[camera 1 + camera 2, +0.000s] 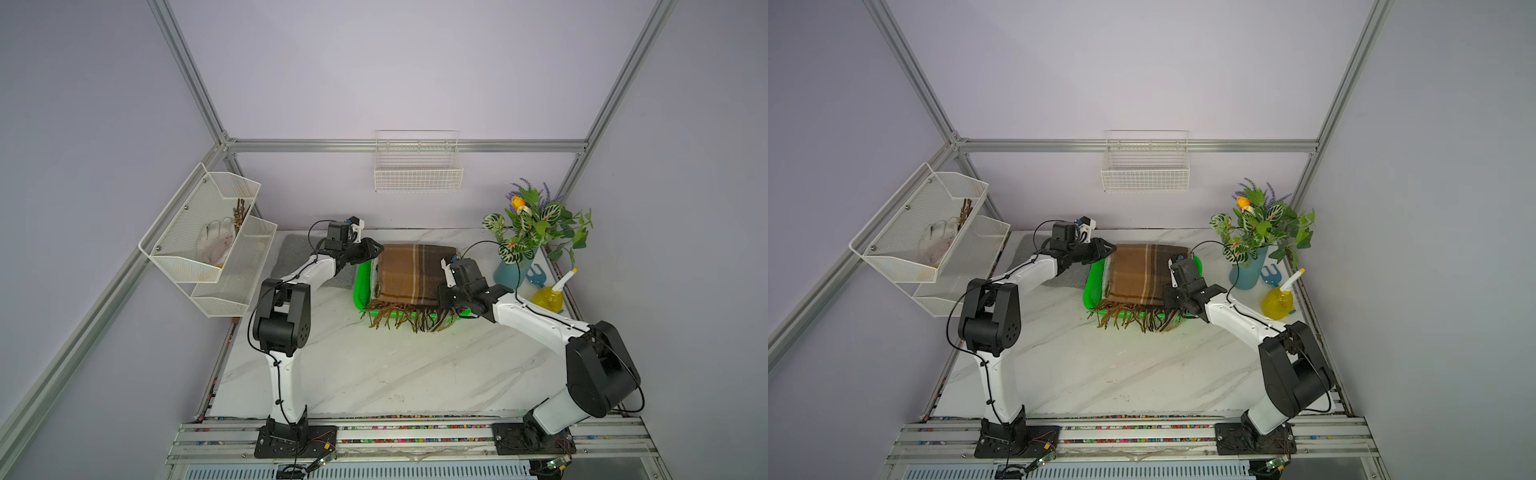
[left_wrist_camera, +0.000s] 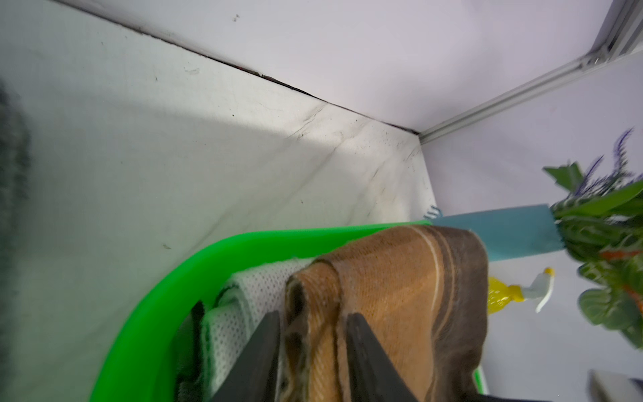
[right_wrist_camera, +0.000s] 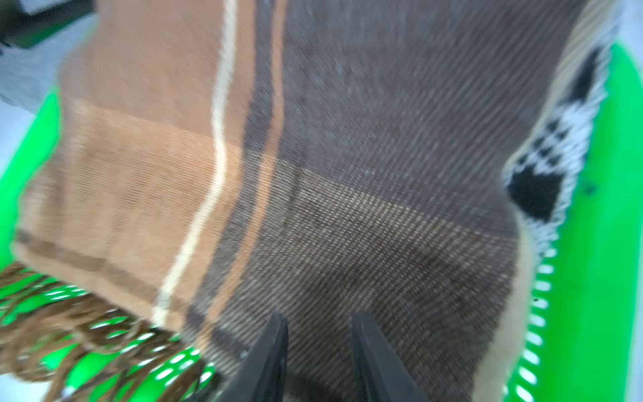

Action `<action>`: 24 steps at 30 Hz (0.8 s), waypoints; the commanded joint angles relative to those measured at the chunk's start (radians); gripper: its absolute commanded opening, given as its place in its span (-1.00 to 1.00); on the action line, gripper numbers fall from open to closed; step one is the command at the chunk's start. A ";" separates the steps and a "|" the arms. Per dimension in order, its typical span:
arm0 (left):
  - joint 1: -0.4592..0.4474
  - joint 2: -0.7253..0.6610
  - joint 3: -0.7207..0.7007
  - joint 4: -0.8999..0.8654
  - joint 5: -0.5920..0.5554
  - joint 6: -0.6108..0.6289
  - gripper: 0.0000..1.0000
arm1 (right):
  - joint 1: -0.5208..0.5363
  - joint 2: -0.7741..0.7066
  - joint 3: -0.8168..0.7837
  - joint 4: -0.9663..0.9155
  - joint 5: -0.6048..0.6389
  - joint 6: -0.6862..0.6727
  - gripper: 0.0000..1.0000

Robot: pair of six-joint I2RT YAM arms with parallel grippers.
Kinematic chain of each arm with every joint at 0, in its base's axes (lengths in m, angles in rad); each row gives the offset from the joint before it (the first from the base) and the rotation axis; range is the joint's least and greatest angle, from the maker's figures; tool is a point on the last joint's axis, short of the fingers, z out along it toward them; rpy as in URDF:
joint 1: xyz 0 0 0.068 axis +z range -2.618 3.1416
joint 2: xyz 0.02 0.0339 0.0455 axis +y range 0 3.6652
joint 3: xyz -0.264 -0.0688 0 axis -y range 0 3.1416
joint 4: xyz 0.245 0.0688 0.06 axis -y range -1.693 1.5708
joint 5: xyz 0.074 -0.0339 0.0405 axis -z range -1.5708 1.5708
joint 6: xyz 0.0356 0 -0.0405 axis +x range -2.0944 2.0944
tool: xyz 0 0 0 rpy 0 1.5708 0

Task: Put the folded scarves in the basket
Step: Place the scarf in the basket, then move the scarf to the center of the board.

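Both arms reach over the bright green perforated plastic basket [image 1: 360, 286], which holds the folded brown plaid fringed scarf [image 1: 409, 274]. The left gripper [image 2: 313, 320], narrowly parted, straddles a fold; the right gripper [image 3: 318, 320], also narrowly parted, hovers above the cloth.

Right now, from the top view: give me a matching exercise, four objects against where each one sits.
Things
1. plaid scarf
2. yellow spray bottle
3. white wire basket
4. grey mat

Places
A. hung on the back wall
B. on the table beside the teal vase
C. in the green basket, fringe over its near rim
D. flat on the table between green basket and mesh shelf

Pairs: 1-C, 2-B, 3-A, 4-D
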 commanded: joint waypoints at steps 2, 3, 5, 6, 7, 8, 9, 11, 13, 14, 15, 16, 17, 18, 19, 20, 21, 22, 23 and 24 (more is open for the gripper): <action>0.020 -0.138 -0.007 -0.019 -0.039 0.040 0.08 | 0.007 -0.060 0.029 -0.033 -0.011 0.003 -0.25; 0.023 -0.161 -0.023 -0.015 -0.044 0.041 0.19 | 0.007 -0.062 0.027 -0.029 -0.017 0.005 -0.25; 0.035 -0.207 -0.044 -0.027 -0.049 0.049 0.30 | 0.008 -0.061 0.027 -0.027 -0.031 0.004 -0.26; 0.042 -0.227 -0.063 -0.033 -0.062 0.058 0.30 | 0.009 -0.062 0.024 -0.026 -0.034 0.004 -0.26; 0.053 -0.261 -0.098 -0.038 -0.094 0.066 0.29 | 0.011 -0.069 0.016 -0.023 -0.038 0.006 -0.26; 0.071 -0.300 -0.151 -0.029 -0.134 0.057 0.29 | 0.013 -0.080 0.007 -0.025 -0.041 0.006 -0.26; 0.089 -0.330 -0.203 -0.007 -0.162 0.049 0.29 | 0.014 -0.095 -0.004 -0.022 -0.042 0.007 -0.26; 0.131 -0.397 -0.318 0.057 -0.228 0.022 0.29 | 0.015 -0.134 -0.038 -0.006 -0.047 0.015 -0.26; 0.154 -0.437 -0.392 0.085 -0.257 0.020 0.32 | 0.016 -0.165 -0.058 -0.005 -0.051 0.018 -0.26; 0.162 -0.452 -0.410 0.074 -0.247 0.019 0.32 | 0.017 -0.178 -0.063 -0.011 -0.049 0.018 -0.26; 0.163 -0.471 -0.429 0.053 -0.266 0.028 0.32 | 0.019 -0.186 -0.064 -0.021 -0.047 0.020 -0.26; 0.163 -0.499 -0.469 0.051 -0.310 0.038 0.33 | 0.021 -0.194 -0.065 -0.031 -0.047 0.023 -0.25; 0.163 -0.527 -0.523 0.071 -0.350 0.028 0.33 | 0.022 -0.202 -0.064 -0.040 -0.047 0.027 -0.25; 0.164 -0.551 -0.577 0.105 -0.395 -0.007 0.34 | 0.025 -0.208 -0.063 -0.047 -0.047 0.032 -0.25; 0.170 -0.568 -0.646 0.175 -0.408 -0.027 0.35 | 0.032 -0.213 -0.057 -0.061 -0.045 0.034 -0.25; 0.177 -0.573 -0.696 0.225 -0.412 -0.051 0.38 | 0.039 -0.213 -0.046 -0.081 -0.040 0.035 -0.25; 0.180 -0.568 -0.720 0.255 -0.413 -0.056 0.38 | 0.046 -0.212 -0.035 -0.103 -0.036 0.030 -0.26; 0.182 -0.560 -0.727 0.255 -0.413 -0.054 0.38 | 0.058 -0.210 -0.018 -0.136 -0.028 0.016 -0.25; 0.186 -0.556 -0.728 0.238 -0.420 -0.060 0.39 | 0.069 -0.213 -0.009 -0.162 -0.011 0.008 -0.26; 0.190 -0.554 -0.740 0.253 -0.419 -0.071 0.39 | 0.077 -0.219 -0.011 -0.171 0.003 0.003 -0.26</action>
